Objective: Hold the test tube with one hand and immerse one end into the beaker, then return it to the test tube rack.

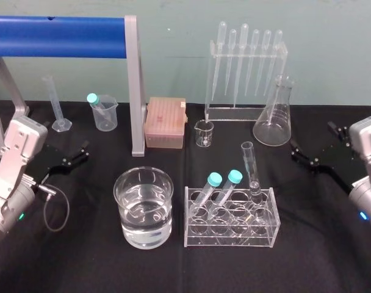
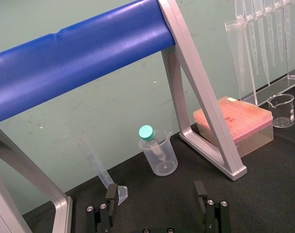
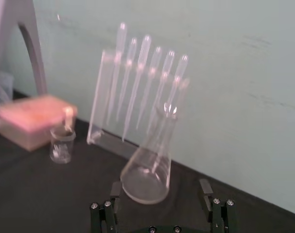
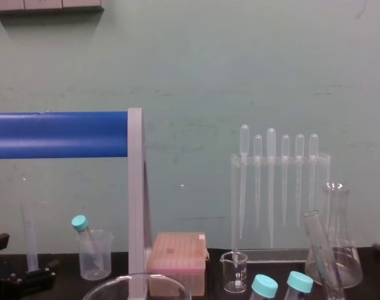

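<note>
**Both Grippers Open, Tube in the Rack**

The left gripper [image 1: 75,155] has its jaws wide open and holds nothing. It sits at the left side of the black tabletop [image 1: 323,259]. The right gripper [image 1: 313,145] is at the right side, jaws wide open too, with nothing in them. Between them, the test tube [image 1: 251,171] stands in a back hole near the right end of the clear test tube rack [image 1: 234,235]. The big beaker [image 1: 119,201], with water inside, stands just beside the rack, on its left.
</note>
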